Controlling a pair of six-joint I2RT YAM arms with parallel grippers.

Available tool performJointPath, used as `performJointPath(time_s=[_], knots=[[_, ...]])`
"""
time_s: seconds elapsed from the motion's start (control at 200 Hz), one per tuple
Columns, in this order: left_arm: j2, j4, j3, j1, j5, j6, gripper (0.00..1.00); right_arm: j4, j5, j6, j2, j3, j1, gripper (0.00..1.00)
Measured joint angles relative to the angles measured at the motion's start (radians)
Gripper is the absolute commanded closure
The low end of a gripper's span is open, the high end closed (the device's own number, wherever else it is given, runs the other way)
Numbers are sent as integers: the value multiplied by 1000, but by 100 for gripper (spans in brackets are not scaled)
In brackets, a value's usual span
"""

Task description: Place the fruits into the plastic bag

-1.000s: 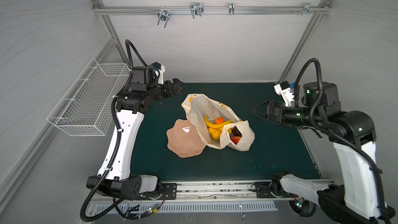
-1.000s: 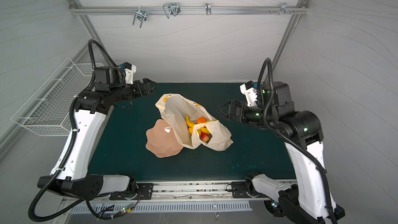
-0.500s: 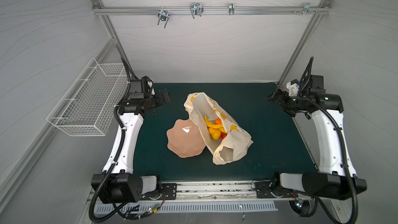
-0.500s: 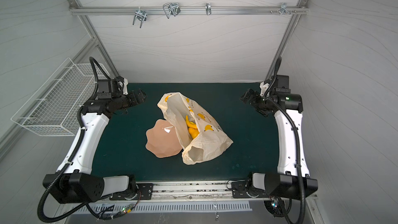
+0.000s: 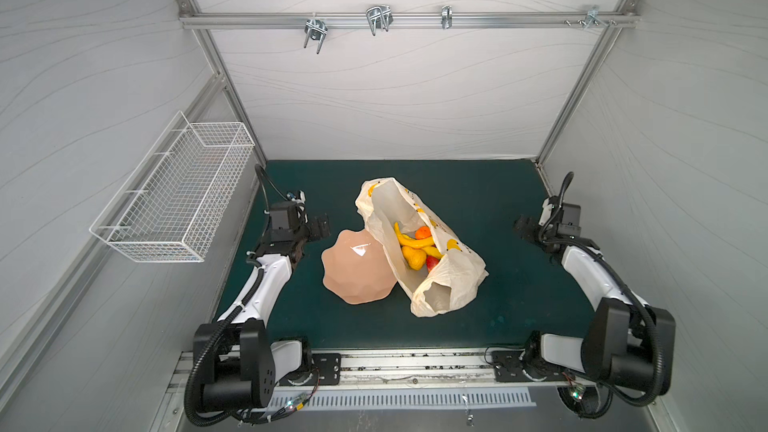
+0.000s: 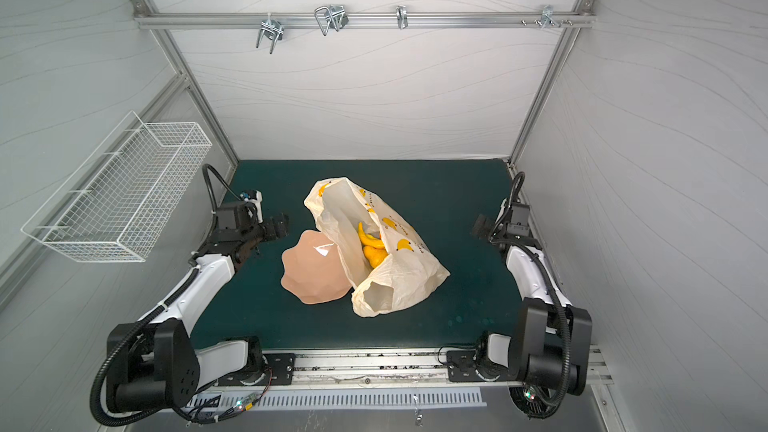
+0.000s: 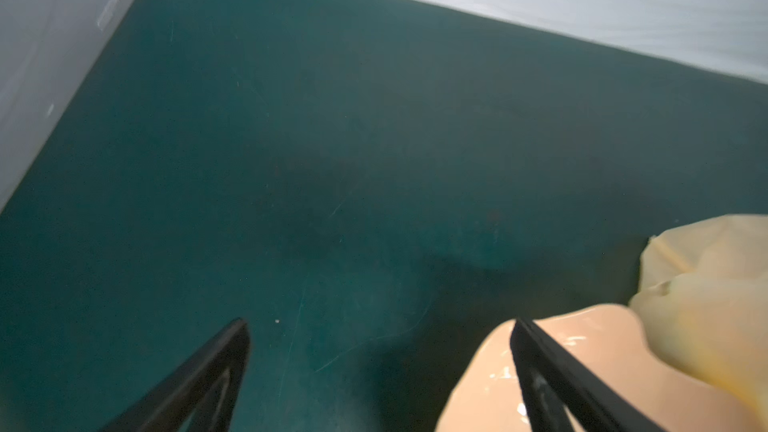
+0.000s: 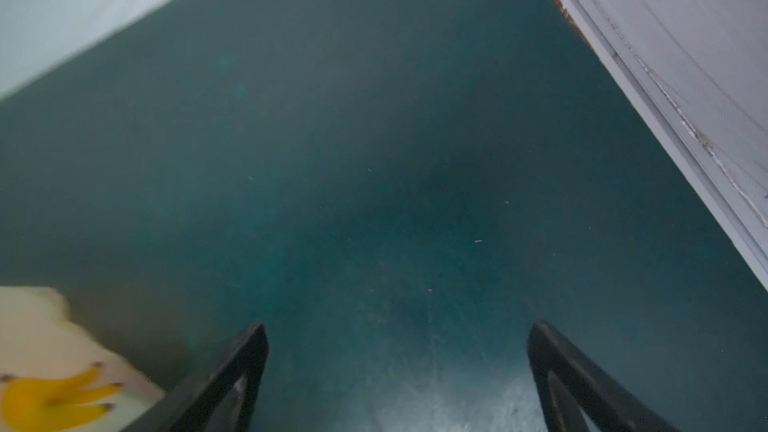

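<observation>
— Well, where do we find the plastic bag [image 5: 455, 280]?
— We see it lying on its side in the middle of the green mat [image 5: 519, 284], its mouth gaping toward the camera, cream plastic printed with yellow bananas. In both top views it rests against the right rim of the pink plate [image 5: 357, 272].
— And the fruits [image 5: 415, 249]?
— We find them inside the bag: a curved yellow banana, an orange round one behind it, a yellow-orange lump below, and a red one at the lower edge of the opening. Whether more lie under the plastic, we cannot tell.
— What do we make of the left gripper [image 5: 320, 226]?
— Its jaws stand spread wide, low over the mat near the plate's far-left rim and apart from the bag. From the left wrist we look between the two black fingers [image 7: 239, 340] at mat, and one of them crosses in front of the plate.
— And the right gripper [image 5: 523, 228]?
— Spread wide as well, by the right wall, well apart from the bag. From the right wrist we see mat between its fingers, and a corner of the bag with a banana print shows beside one of them.
</observation>
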Motion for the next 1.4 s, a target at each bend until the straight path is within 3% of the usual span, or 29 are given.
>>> performJointPath(time_s=[0.125,0.29,0.475,0.695,0.975,1.401], knots=[[37,167,-85,1,1,28,1,224,19,-54,14,-129,51,1],[127,359,-94,7,21,71,4,427,52,-105,126,-145,150,1],[144,468,-109,24,76,96,8,595,69,-113,186,-196,183,1],[109,597,-229,28,138,65,4,770,90,-116,263,-234,206,1],[341,778,-275,29,163,53,1,861,101,-129,279,-261,219,1],[346,832,-272,29,164,55,0,878,109,-130,283,-261,220,1]])
